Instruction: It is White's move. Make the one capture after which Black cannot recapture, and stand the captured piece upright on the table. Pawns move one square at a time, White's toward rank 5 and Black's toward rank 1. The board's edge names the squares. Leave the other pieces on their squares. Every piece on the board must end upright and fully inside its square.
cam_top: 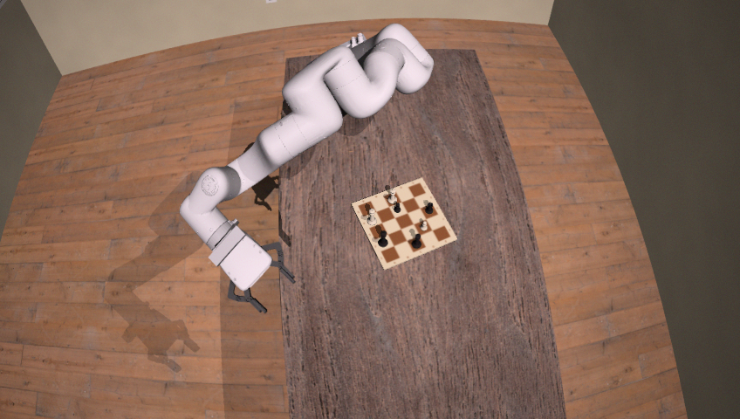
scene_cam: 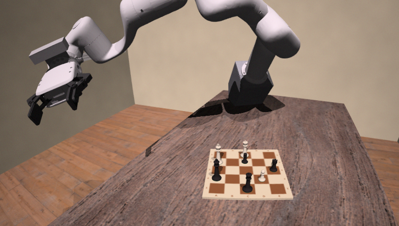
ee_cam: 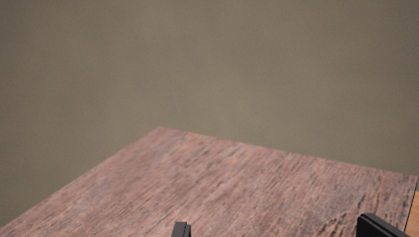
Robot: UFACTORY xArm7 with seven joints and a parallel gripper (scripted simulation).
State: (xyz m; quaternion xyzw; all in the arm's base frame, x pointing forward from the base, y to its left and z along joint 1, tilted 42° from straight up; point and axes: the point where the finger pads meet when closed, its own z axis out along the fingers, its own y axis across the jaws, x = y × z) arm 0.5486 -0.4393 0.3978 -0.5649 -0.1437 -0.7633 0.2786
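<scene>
The small five-by-five chessboard (cam_top: 403, 223) lies on the wooden table, also in the exterior view (scene_cam: 246, 176). On it stand a tall white piece (scene_cam: 218, 153) in file A, a tall white piece (scene_cam: 245, 148) in file C, and a white pawn (scene_cam: 262, 175) in file D. Black has a tall piece (scene_cam: 216, 170) in file A, a pawn (scene_cam: 244, 158) right in front of the file C white piece, a rook (scene_cam: 273, 165) in file E and a tall piece (scene_cam: 247, 182) in file C. All stand upright. My gripper (cam_top: 277, 294) (scene_cam: 53, 111) is open and empty, high above the table's left edge, far from the board. In the wrist view only its fingertips show.
The arm's base (scene_cam: 249, 89) stands at the table's far end. The wrist view shows bare table top (ee_cam: 237, 188) and a wall. The wooden floor (cam_top: 129, 207) lies below the gripper.
</scene>
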